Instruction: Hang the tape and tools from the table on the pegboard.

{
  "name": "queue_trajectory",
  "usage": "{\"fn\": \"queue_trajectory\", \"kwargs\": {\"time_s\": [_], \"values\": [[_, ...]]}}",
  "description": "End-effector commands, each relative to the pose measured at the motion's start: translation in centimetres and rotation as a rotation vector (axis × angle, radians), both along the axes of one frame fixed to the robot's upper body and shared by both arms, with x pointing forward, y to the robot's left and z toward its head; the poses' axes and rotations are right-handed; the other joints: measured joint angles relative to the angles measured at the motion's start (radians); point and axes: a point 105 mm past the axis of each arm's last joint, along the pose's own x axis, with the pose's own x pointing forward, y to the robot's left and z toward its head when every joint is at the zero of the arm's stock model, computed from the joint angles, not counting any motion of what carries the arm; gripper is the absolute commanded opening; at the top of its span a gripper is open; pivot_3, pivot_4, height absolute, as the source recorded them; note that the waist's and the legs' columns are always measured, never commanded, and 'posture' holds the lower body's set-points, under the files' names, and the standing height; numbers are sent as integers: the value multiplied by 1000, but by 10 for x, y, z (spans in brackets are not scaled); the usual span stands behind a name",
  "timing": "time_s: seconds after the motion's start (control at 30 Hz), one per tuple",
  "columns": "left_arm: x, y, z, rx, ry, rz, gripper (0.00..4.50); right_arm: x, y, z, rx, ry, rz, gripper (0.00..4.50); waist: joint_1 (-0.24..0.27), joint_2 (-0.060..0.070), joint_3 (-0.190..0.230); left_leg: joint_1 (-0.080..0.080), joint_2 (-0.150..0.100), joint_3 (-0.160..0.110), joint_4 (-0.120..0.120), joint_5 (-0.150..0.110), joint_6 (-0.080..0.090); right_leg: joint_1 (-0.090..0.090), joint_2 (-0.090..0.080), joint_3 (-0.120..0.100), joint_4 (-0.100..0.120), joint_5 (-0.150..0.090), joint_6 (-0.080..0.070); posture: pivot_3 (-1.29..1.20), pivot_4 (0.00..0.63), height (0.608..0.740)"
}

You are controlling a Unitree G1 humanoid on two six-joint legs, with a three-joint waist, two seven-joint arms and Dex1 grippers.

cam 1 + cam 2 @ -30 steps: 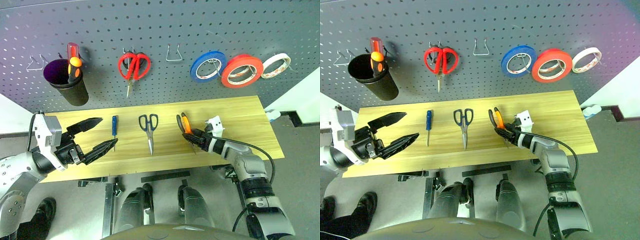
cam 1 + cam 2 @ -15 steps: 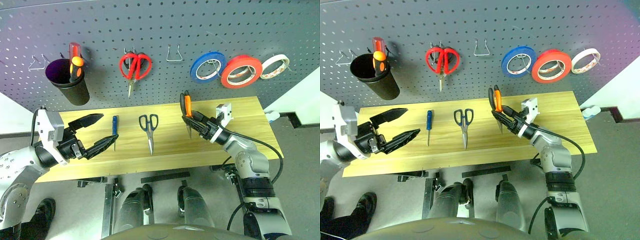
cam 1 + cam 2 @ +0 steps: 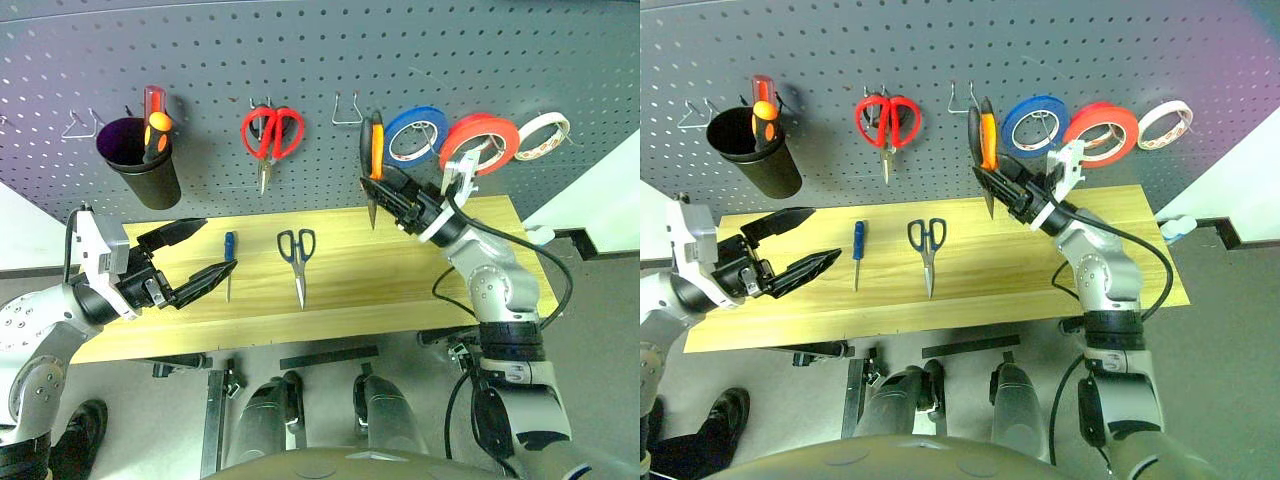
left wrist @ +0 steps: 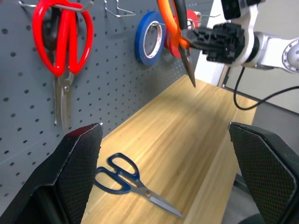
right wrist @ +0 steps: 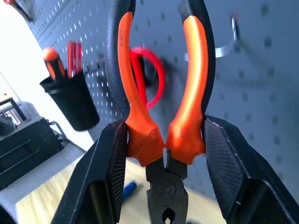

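Note:
My right gripper (image 3: 392, 193) is shut on the orange-and-black pliers (image 3: 373, 148). It holds them upright in front of the pegboard (image 3: 300, 50), handles up, just right of an empty wire hook (image 3: 347, 108). In the right wrist view both fingers (image 5: 105, 186) press the pliers' handles (image 5: 159, 116). On the table (image 3: 440, 275) lie the blue-handled screwdriver (image 3: 229, 262) and the dark-handled scissors (image 3: 298, 262). My left gripper (image 3: 220, 245) hovers open just left of the screwdriver. The red tape (image 3: 495, 135) hangs on the pegboard, partly behind my right wrist.
Red-handled scissors (image 3: 271, 135), a blue roll (image 3: 415, 135) and a whitish roll (image 3: 548, 132) hang on the pegboard. At its left a black cup (image 3: 140, 170) holds red and orange screwdrivers. Another empty hook (image 3: 80, 125) sits left of the cup.
My right gripper has lifted the pliers from just above the table up to the level of the pegboard hooks and tipped them more upright. The left gripper has stayed open by the screwdriver.

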Motion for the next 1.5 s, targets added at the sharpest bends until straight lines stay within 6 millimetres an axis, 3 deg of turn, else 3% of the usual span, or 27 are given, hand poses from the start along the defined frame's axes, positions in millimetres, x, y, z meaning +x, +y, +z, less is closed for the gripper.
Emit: {"fn": "queue_trajectory", "kwargs": {"time_s": [0.03,0.2,0.63,0.97,1.5], "values": [[-1,1,8,5,-50,12,4500,-3,1,29,51,-102,16,2078,0,0,-1,0,0,0,0,0,0,0,0,0,0,0,0,-108,149,740],[0,1,8,1,-59,20,4500,2,8,43,69,-137,22,2078,0,-3,-10,0,0,0,1,0,0,0,1,0,0,0,0,-101,141,740],[1,-1,9,-6,-72,31,4500,44,33,69,121,-223,-116,2078,-1,-3,-30,0,0,0,1,0,0,0,2,0,2,0,0,-74,129,740],[0,-3,9,-15,-74,34,4500,56,35,98,185,-283,-146,2078,-1,-2,-34,0,0,0,2,1,0,0,3,0,4,0,0,-62,120,740],[-1,-5,7,-17,-68,29,4500,70,36,105,215,-295,-292,2078,-2,-2,-35,1,1,0,14,3,0,-1,2,1,16,1,-2,-58,128,740]]}}
